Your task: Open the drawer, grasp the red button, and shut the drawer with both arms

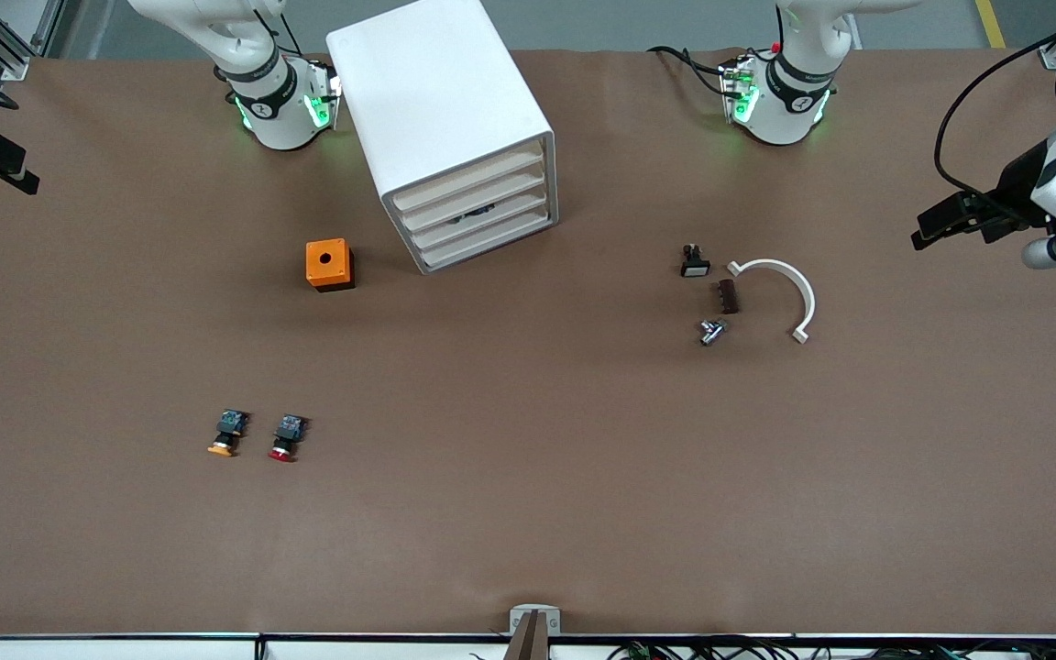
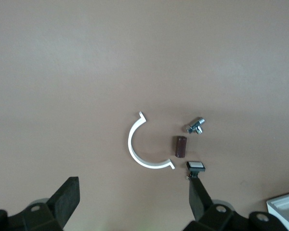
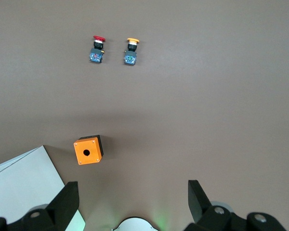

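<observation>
Button (image 1: 285,438): red cap, lying on the brown tabletop (image 1: 528,477) nearest the front camera, just beside an orange-capped button (image 1: 227,434).
Orange box (image 1: 329,264): farther back, near the cabinet (image 1: 451,128).
Drawers (image 1: 478,210): all four shut.
Writing: none readable.
Left hand (image 2: 132,199): spread, over the white half-ring (image 2: 144,144).
Right hand (image 3: 130,202): spread, empty, above bare tabletop to the side of the orange box.

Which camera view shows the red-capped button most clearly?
The right wrist view: the red-capped button lies unobstructed beside the orange-capped button, cap and blue body distinct. The front view shows it smaller. The left wrist view does not include it.
</observation>
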### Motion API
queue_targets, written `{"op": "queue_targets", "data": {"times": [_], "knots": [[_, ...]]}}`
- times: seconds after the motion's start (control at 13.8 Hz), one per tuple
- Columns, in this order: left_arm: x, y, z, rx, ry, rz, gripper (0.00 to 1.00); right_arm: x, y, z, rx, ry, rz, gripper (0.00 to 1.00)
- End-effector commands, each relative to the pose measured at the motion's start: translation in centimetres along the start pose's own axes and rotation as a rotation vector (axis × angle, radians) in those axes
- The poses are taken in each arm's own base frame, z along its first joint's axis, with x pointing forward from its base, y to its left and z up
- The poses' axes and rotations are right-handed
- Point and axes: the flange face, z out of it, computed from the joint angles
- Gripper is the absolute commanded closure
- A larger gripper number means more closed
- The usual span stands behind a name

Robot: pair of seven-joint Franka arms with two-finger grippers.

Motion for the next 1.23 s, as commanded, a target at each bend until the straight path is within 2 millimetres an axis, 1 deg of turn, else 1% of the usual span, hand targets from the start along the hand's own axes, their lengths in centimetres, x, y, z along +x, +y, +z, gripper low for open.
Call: {"op": "queue_targets", "data": {"times": [0.0, 0.07, 0.22, 0.36, 0.58, 0.8, 1.02, 1.16], "knots": [[-0.1, 0.8, -3.0, 0.034, 0.071, 0.032, 0.0, -0.9, 0.2, -0.3, -0.011, 0.003, -0.003, 0.0], [-0.1, 0.9, -3.5, 0.033, 0.081, 0.026, 0.0, -0.9, 0.2, -0.3, -0.011, 0.003, -0.003, 0.0], [-0.1, 0.9, -3.8, 0.034, 0.084, 0.016, 0.0, -0.9, 0.2, -0.3, -0.011, 0.004, -0.003, 0.0], [-0.1, 1.2, -5.1, 0.03, 0.099, 0.02, 0.0, -1.0, 0.3, -0.4, -0.011, 0.007, -0.003, 0.0], [-0.2, 1.2, -5.7, 0.03, 0.105, 0.022, 0.0, -0.9, 0.3, -0.4, -0.01, 0.015, -0.004, 0.0], [-0.4, 1.3, -5.5, 0.032, 0.085, 0.029, 0.0, -0.8, 0.3, -0.7, -0.01, 0.036, -0.004, 0.0], [0.0, 1.4, -4.9, 0.033, 0.074, 0.033, 0.0, -0.8, 0.2, -0.9, -0.008, 0.046, -0.004, 0.0], [0.3, 1.3, -5.3, 0.03, 0.082, 0.024, 0.0, -0.8, 0.2, -0.9, -0.005, 0.046, -0.005, 0.0]]}}
